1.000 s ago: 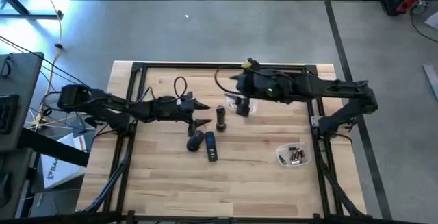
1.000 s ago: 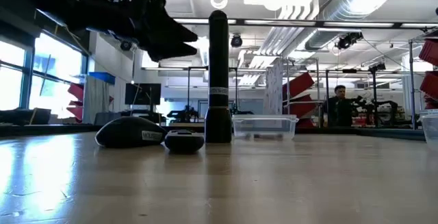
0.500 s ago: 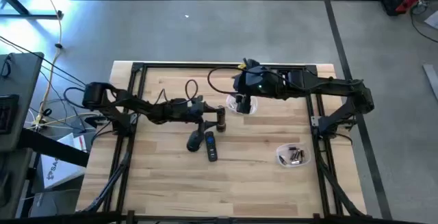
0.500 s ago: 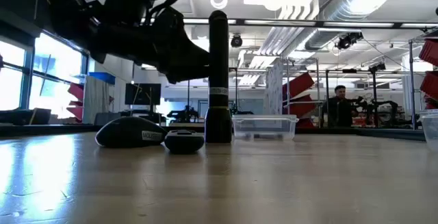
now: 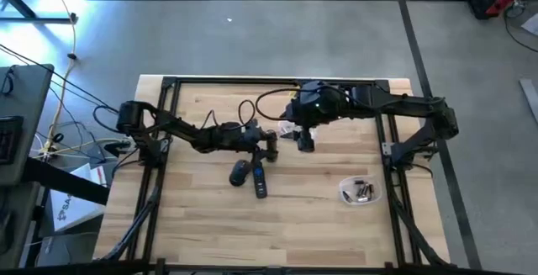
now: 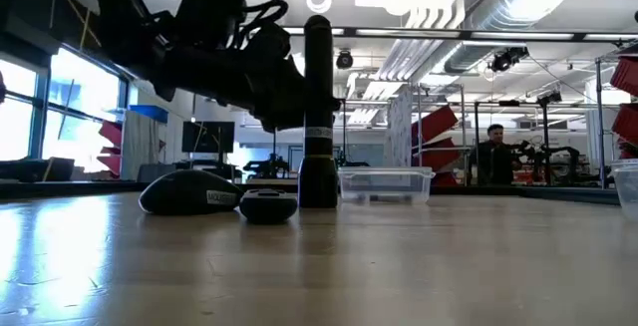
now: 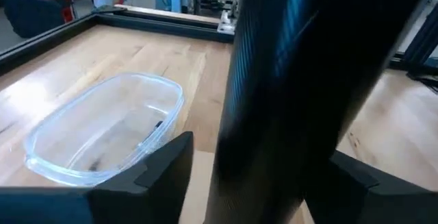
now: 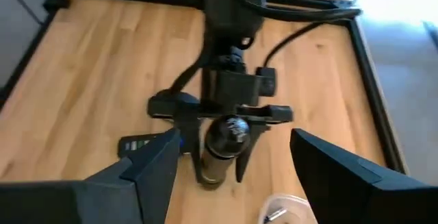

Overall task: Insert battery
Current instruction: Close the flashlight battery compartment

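Your tall black cylindrical flashlight (image 5: 271, 145) is standing upright on the wooden table (image 5: 202, 224), just left of centre in the high view and near the middle of the low view, where it is rising above the objects around it. The left gripper (image 5: 267, 144) is sitting around its barrel with a finger on either side; in the right wrist view you are seeing the fingers (image 8: 268, 114) bracketing the tube, close to it, but whether they are actually pressing on it cannot be told. Nothing else is in that claw.

The right gripper (image 5: 303, 137) is hovering just to the right of the flashlight in the high view, spread wide and carrying nothing that shows.

Judging by its look, the flashlight is rigid, smooth and fairly weighty for its width, and standing on a narrow end it is likely to tip at a sideways nudge. You are best gripping it low to mid barrel, squarely across the tube, so it is not swivelling between the pads.

The small clear round dish of batteries (image 5: 358, 192) is lying toward the lower right of the high view, well apart from both claws. A clear plastic tub (image 7: 102, 131) is sitting just beside the flashlight, and a black remote control (image 5: 259, 180) and a black rounded mouse (image 5: 239, 172) are lying just below it.
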{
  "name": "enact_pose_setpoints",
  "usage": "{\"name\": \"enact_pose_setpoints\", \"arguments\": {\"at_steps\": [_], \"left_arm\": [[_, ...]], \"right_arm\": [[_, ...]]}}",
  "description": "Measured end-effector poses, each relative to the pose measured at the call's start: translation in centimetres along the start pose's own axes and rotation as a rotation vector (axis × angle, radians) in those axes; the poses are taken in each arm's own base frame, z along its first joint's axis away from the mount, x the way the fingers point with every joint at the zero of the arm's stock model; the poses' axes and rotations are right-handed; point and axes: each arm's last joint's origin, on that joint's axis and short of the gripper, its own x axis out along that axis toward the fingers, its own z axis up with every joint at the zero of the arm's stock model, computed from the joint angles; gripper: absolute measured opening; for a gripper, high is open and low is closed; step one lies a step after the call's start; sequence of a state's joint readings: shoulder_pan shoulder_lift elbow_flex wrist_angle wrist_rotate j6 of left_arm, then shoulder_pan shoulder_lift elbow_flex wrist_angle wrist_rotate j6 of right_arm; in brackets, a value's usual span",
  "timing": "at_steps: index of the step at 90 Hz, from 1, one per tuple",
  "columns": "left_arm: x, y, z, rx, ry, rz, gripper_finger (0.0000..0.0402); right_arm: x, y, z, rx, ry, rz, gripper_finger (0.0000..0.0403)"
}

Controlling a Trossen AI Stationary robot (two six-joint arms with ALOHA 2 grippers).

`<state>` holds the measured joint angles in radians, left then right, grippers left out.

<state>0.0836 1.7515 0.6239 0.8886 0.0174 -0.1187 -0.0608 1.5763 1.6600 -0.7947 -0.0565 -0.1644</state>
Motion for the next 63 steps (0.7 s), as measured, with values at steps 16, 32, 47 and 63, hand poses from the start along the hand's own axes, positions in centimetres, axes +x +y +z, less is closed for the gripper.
{"name": "enact_pose_setpoints", "arguments": {"at_steps": [16,32,47,63], "left_arm": [[0.0,0.0,0.0,0.0,-0.002,0.002,0.0139],[0.0,0.0,0.0,0.0,0.002,0.004,0.0136],[0.0,-0.3,-0.1,0.059,0.016,0.016,0.0136],[0.0,-1.1,-0.3,0.123,0.019,0.018,0.0138]], "right_arm": [[1.7,-0.6,-0.2,-0.023,0.027,0.012,0.0209],[3.3,-1.1,0.0,-0.059,0.051,0.014,0.0191],[3.3,-1.5,1.3,-0.084,0.041,0.01,0.0181],[3.9,-1.7,1.7,-0.087,0.115,0.072,0.0167]]}}
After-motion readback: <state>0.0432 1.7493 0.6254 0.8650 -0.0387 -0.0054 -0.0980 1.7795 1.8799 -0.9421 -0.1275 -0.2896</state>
